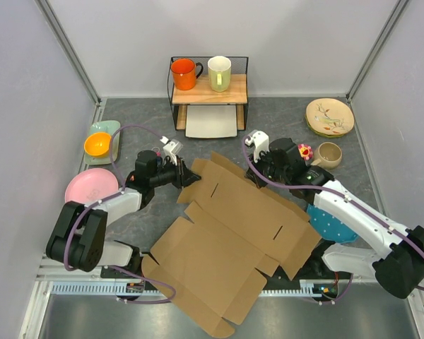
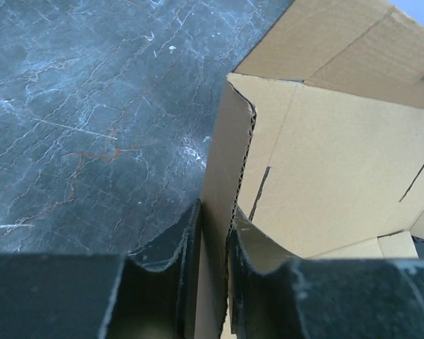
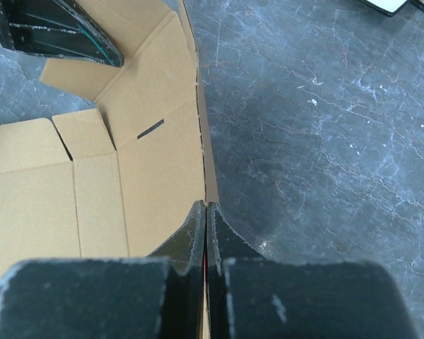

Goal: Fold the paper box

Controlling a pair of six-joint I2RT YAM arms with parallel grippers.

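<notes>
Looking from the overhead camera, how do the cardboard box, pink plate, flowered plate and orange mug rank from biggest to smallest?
1. paper box, by far the largest.
2. pink plate and flowered plate look about alike; the pink one is partly hidden, so I won't rank them.
3. orange mug, smallest.

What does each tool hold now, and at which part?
Both hold the paper box: the left tool pinches a raised corner flap, the right tool the edge of a side wall.
</notes>
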